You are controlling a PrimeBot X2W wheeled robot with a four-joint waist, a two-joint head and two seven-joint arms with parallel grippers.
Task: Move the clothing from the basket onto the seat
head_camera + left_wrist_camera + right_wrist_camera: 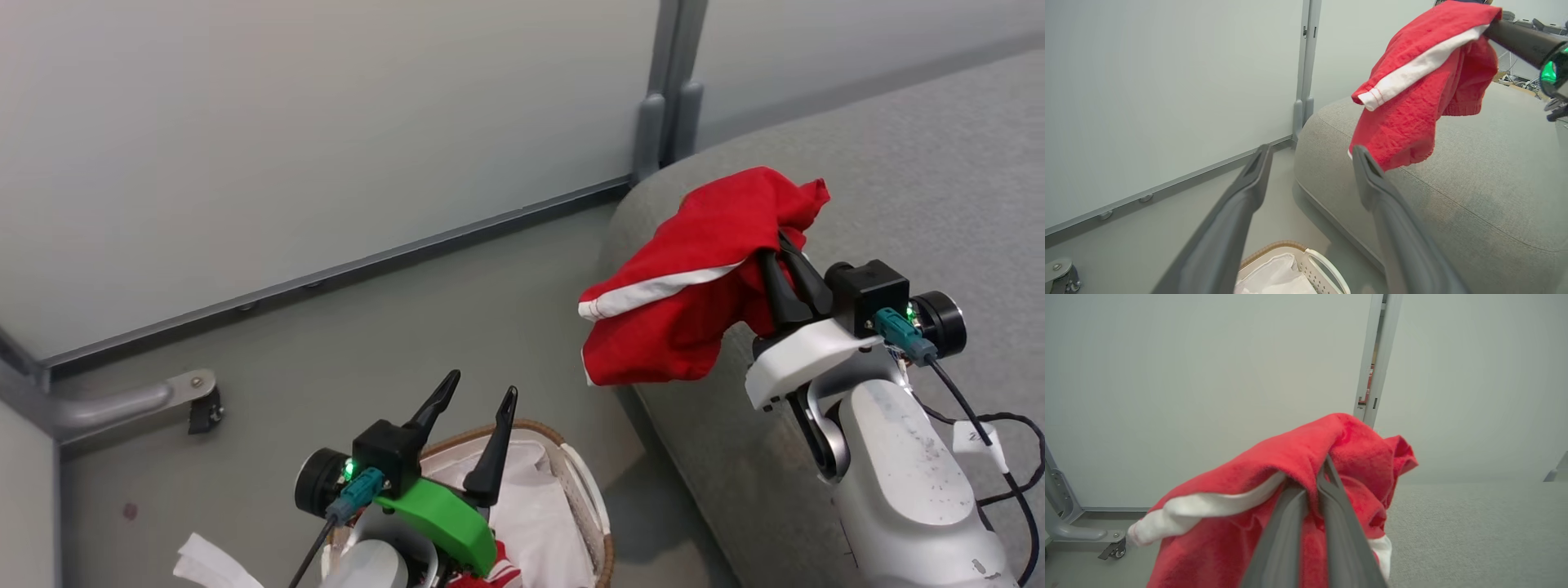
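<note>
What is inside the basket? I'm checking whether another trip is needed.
Inside the basket lies the white liner, with a scrap of red-and-white cloth at the near edge. The left arm covers the rest, so more could be hidden.

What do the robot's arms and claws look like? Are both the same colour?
Almost! Each claw has two long, pointy dark fingers on a black box with a green light. The left claw has a bright green mount; the right claw has a white mount. Teal plugs with black cables leave both wrists. The right forearm is smooth, pale and speckled.
</note>
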